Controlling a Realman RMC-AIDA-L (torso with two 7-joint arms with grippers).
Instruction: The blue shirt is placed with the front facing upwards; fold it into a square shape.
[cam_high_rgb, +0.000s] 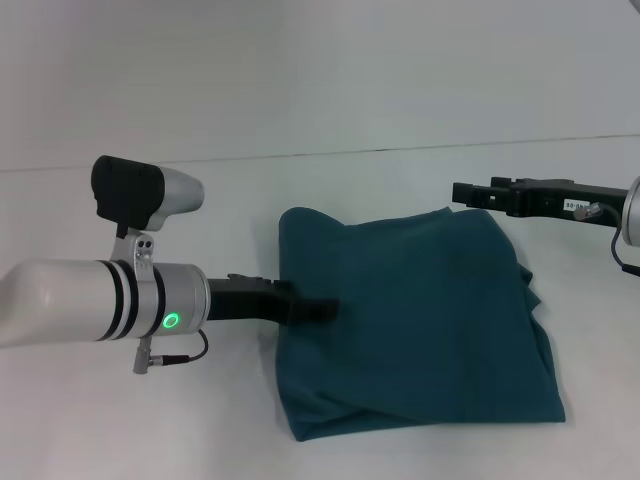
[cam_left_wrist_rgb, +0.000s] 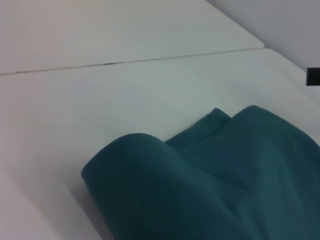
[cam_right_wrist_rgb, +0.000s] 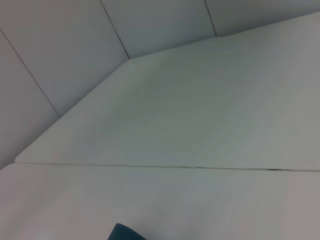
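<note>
Now the blue shirt sits in the middle of the white surface, already bundled into a rough, squarish block with the print and the collar out of sight. Its cloth is a plain dark teal all over, smooth across the top, with soft rounded folds along the far and left edges and a looser, layered flap trailing at the near right corner. From the left wrist view the far left corner bulges up in a rounded hump, with a second fold peeking beside it.

Over on the left, the left claw reaches in from the side, its dark tip lying against the shirt's left edge; whether it is spread or pinching cloth, I cannot tell. On the right, the right claw hangs just at the shirt's far right corner, and it is open.

The surface is pale and matte, and a thin seam runs left to right behind the shirt. In the right wrist view, plain grey wall panels rise beyond the far edge.
</note>
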